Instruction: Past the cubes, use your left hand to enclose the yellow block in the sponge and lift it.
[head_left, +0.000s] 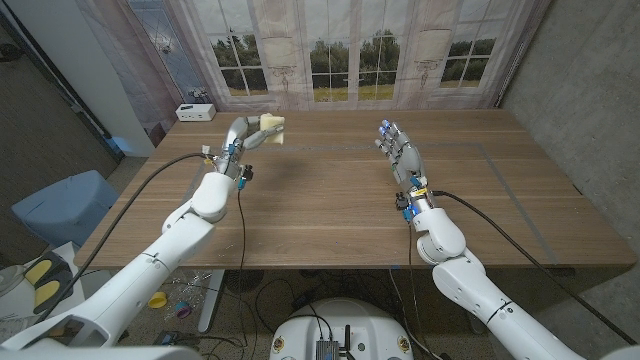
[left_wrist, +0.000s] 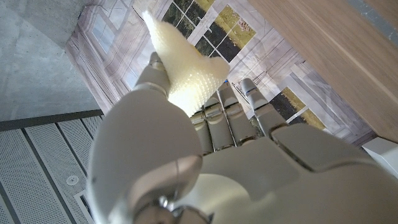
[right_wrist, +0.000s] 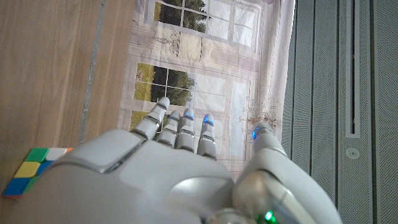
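Sponge (head_left: 268, 130), pale yellow, was held up off the table (head_left: 330, 200) in the left hand (head_left: 240, 135), near the far left w/ the curtain behind it. Left wrist view showed the sponge (left_wrist: 183, 68) pinched betw. thumb and fingers (left_wrist: 233, 112), its tip sticking out past them. Whether it was a separate yellow block or just a sponge, couldn't tell; no block visible apart from it. Judging by that, grasp and lift looked done, or nearly; prob. only holding it steady was left.

Right hand (head_left: 402, 155) was held level over mid-table, fingers apart, holding nothing, well apart from the sponge. Right wrist view showed a multicoloured puzzle cube (right_wrist: 28, 171) on the table just beside that hand (right_wrist: 186, 162).

White box (head_left: 195, 111) sat at the far left table edge. Labels/writing: none readable on sponge, cube or box; too small.
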